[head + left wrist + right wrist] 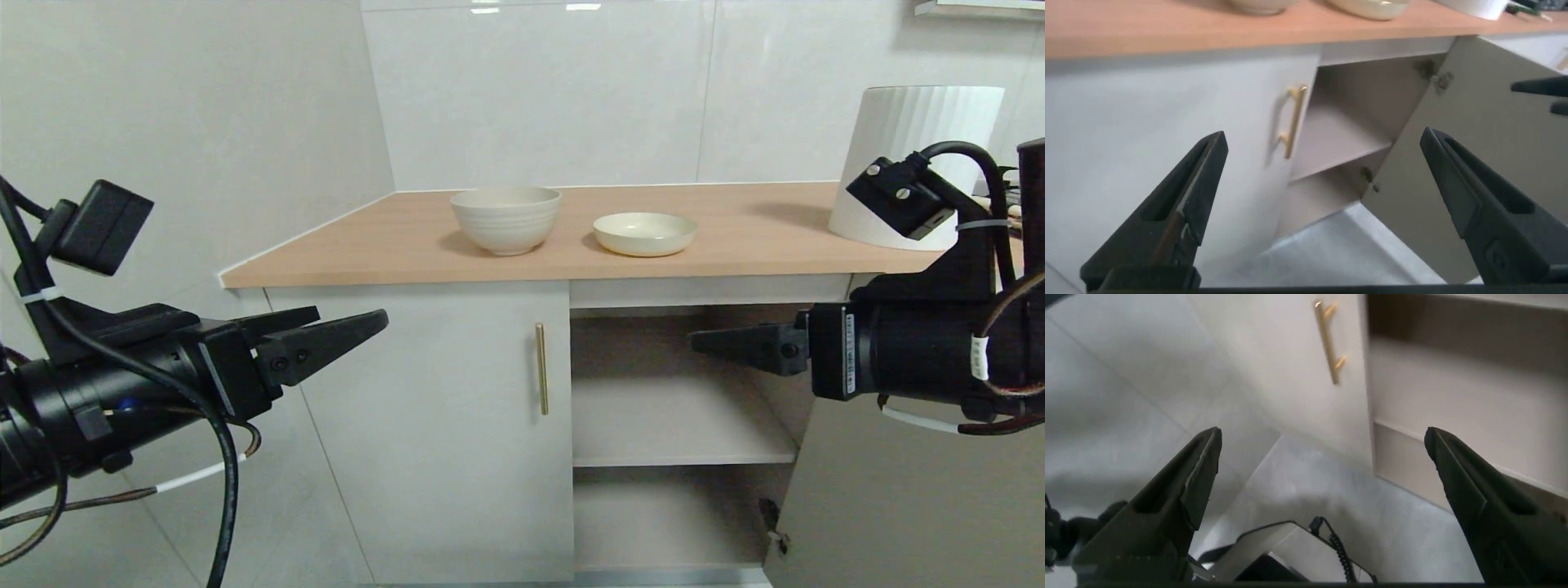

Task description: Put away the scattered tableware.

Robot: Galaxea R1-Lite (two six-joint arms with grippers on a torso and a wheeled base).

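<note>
We face a white cabinet under a wooden counter, its right door swung open on two shelves. Our left gripper and right gripper hang before it, below the counter, each with fingers spread wide apart. On the counter stands a ribbed bowl, and just right of it, not touching, a smaller shallow dish.

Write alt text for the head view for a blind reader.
A deep bowl and a shallow dish sit apart on a wooden countertop, above a cabinet whose right door stands open on its shelves. The left gripper and right gripper hover open before the cabinet.
</note>
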